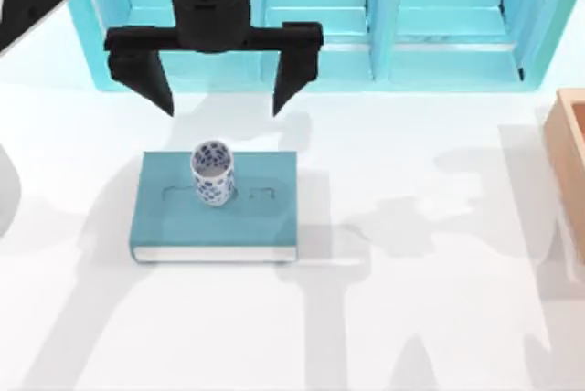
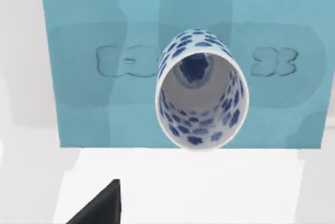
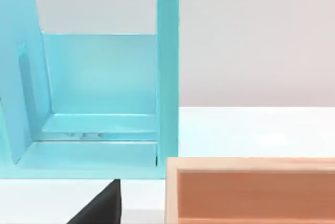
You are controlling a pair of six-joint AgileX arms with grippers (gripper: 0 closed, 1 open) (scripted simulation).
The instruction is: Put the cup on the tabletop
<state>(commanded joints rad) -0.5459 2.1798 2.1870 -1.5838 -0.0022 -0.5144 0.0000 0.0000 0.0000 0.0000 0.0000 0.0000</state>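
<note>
One cup [image 1: 212, 172] stands upright on the teal book [image 1: 164, 217]; my left gripper [image 1: 222, 94] hangs spread wide above the book's far edge, holding nothing.

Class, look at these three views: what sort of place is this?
Probably a simulated tabletop test bench: a plain white table, a turquoise shelf, and a black claw open above a cup on a book.
</note>
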